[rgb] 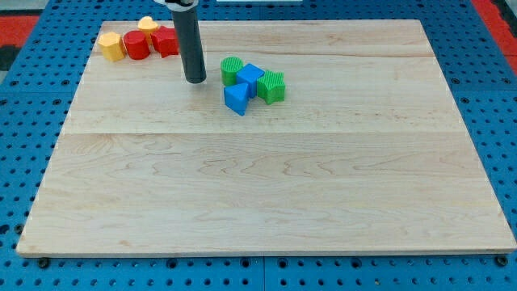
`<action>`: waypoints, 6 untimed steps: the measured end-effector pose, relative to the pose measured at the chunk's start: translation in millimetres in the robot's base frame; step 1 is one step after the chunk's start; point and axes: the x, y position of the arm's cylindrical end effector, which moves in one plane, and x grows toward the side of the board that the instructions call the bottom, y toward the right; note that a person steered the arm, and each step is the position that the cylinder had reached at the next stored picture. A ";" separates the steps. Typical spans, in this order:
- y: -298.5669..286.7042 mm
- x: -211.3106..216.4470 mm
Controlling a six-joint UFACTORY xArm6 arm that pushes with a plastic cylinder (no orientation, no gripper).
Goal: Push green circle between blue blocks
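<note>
The green circle [231, 71] sits on the wooden board [266, 186] near the view's top centre, touching the left side of a blue cube [250, 77]. A second blue block [237, 98] lies just below them. A green star-shaped block [272, 86] touches the blue cube's right side. My tip [195, 80] stands on the board a short way to the left of the green circle, apart from it.
At the view's top left stand a yellow hexagon block [111, 46], a red cylinder [136, 44], a red block [165, 40] and a yellow block [147, 24] behind them. A blue pegboard [24, 97] surrounds the board.
</note>
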 end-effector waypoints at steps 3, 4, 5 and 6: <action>35.7 -34.8; 107.1 -12.1; 111.6 -10.9; 173.5 -24.3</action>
